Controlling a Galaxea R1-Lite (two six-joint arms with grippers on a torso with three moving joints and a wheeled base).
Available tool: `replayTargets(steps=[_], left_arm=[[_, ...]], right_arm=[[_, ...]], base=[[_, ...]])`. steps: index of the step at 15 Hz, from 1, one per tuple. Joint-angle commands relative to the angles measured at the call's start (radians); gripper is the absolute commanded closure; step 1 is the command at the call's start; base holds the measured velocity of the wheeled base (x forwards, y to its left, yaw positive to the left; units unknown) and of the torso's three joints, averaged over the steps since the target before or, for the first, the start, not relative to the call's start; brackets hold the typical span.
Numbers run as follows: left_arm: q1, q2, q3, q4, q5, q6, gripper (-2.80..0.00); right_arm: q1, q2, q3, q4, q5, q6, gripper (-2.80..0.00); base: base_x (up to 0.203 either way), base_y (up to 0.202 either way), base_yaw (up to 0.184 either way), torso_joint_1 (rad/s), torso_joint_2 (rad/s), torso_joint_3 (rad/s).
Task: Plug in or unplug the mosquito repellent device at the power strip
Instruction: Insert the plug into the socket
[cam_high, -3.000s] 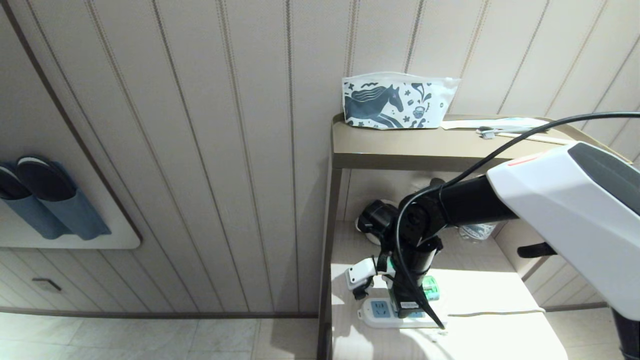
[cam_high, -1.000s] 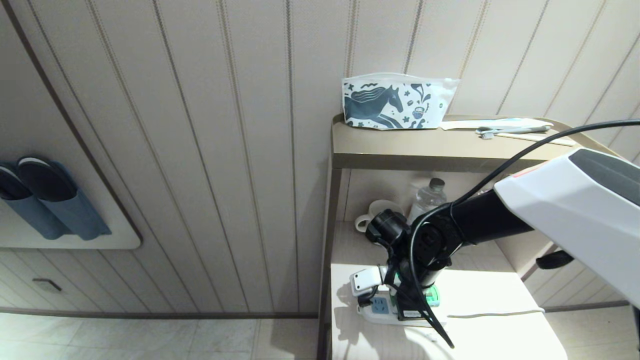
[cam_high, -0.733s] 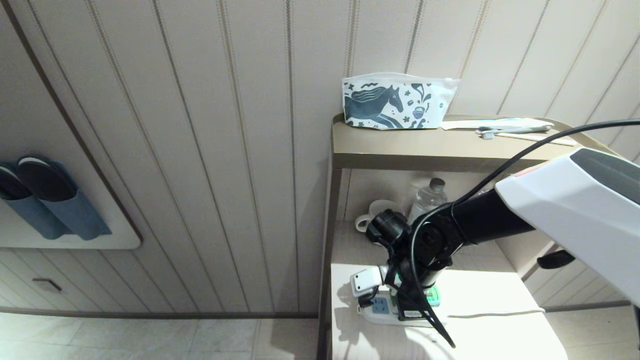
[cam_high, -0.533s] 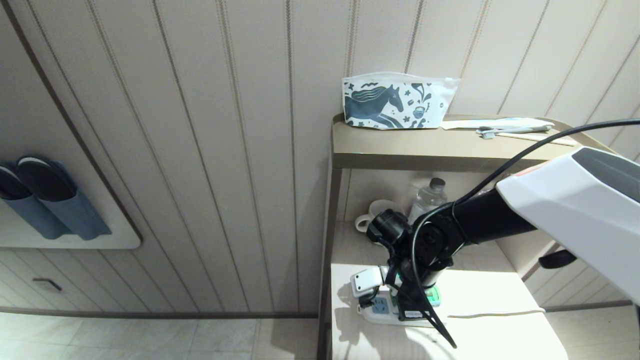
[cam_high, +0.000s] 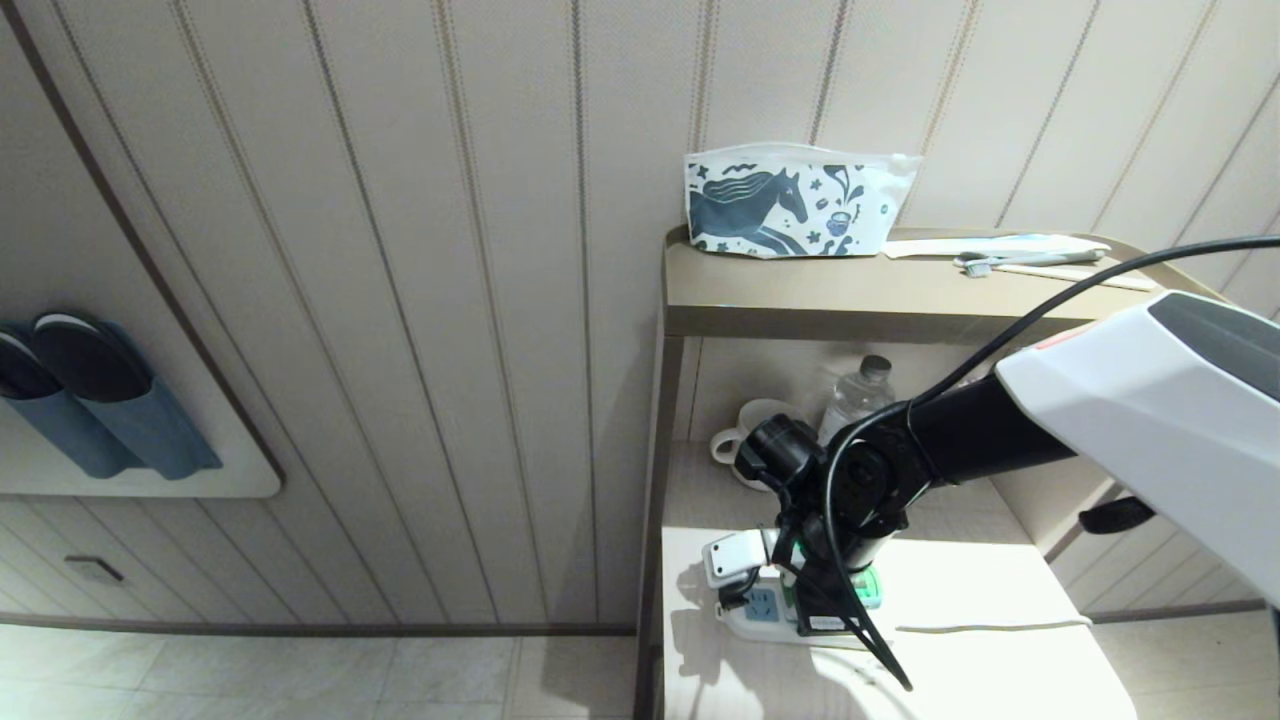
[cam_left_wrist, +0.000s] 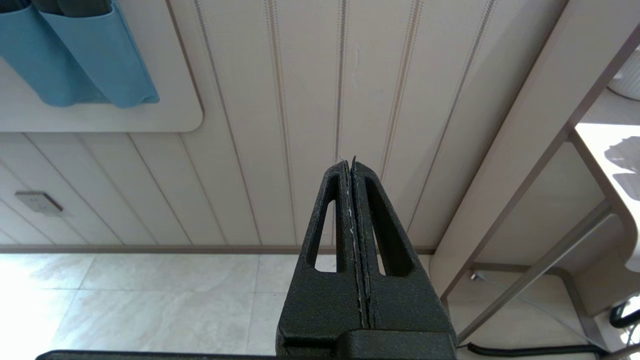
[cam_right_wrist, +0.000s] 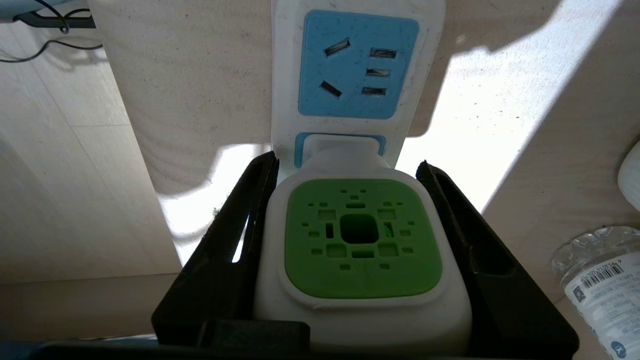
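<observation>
Crowding behind power strip (cam_high: 765, 612): mug (cam_high: 745, 432), water bottle (cam_high: 855, 400)

place: looked like a hotel room or bedroom | walls: beige striped panelling (cam_high: 450, 250), tiled floor (cam_high: 300, 680) | slippers (cam_high: 90, 390) sat in blue wall pockets | shelf unit (cam_high: 860, 300) held a horse-print toiletry pouch (cam_high: 790, 205), toothbrush (cam_high: 1030, 262), mug (cam_high: 745, 425), water bottle (cam_high: 858, 400)

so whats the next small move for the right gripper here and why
Probably a straight pull away from the power strip, or a firm push if seating it. The right gripper has a finger on each side of the mosquito repellent device, whose plug end sits at a blue socket panel.
</observation>
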Motion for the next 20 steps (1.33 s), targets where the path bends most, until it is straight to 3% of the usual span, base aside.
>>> replayTargets(steps=[1,12,14,15,20], left_arm=[[0.0,0.0,0.0,0.001,-0.001,0.0,0.0],[0.0,0.0,0.0,0.0,0.0,0.0,0.0],[0.0,0.001,0.0,0.0,-0.001,0.0,0.0],[0.0,0.001,0.0,0.0,0.001,0.0,0.0],[0.0,0.001,0.0,0.0,0.0,0.0,0.0]], right_arm=[[-0.001,-0.004,-0.003,0.002,-0.001,-0.005,0.0],[0.004,-0.004,-0.018,0.004,0.0,-0.002,0.0],[0.001,-0.017,-0.034,0.053,-0.002,-0.002,0.0],[0.001,-0.019,-0.043,0.092,-0.002,-0.002,-2.8],[0.01,-0.015,-0.138,0.121,0.004,-0.007,-2.8]], base=[[0.0,0.0,0.0,0.0,0.0,0.0],[0.0,0.0,0.0,0.0,0.0,0.0],[0.0,0.0,0.0,0.0,0.0,0.0],[0.0,0.0,0.0,0.0,0.0,0.0],[0.0,0.0,0.0,0.0,0.0,0.0]])
